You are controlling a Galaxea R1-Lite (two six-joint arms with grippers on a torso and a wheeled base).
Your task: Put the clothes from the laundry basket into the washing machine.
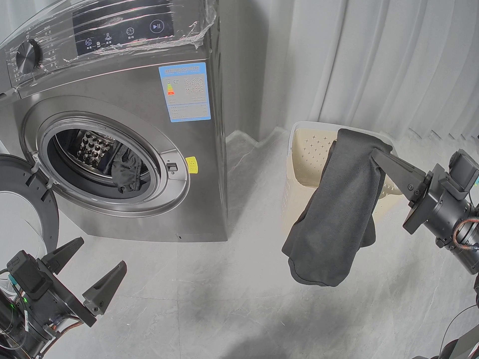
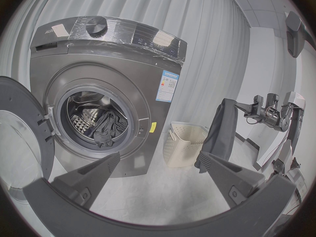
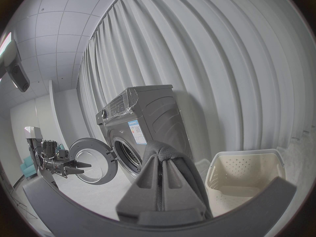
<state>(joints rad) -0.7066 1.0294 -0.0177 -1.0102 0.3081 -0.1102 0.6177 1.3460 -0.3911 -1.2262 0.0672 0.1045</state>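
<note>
Gripping a dark garment [image 1: 334, 210] by one fold, the right gripper [image 1: 375, 154] holds it in the air to the right of the washing machine [image 1: 124, 83], and the cloth hangs long and loose. The right wrist view shows what the head view cannot: both fingers pressed tight together on the fold. The left wrist view looks straight into the machine's drum, where one dark bundle of clothes [image 2: 107, 129] lies just inside the opening. Seen from the head, the hanging garment covers part of the pale laundry basket [image 1: 308, 145], which stands on the floor well to the right of the machine, near its corner. The round door [image 1: 20, 195] is swung wide on the machine's left side. In front of the machine and below that door, the left gripper [image 1: 100, 253] hovers with its fingers spread, grasping nothing. One machine, one basket, one held garment, one bundle in the drum, two grippers. White curtains [image 1: 374, 51] hang behind the machine.
</note>
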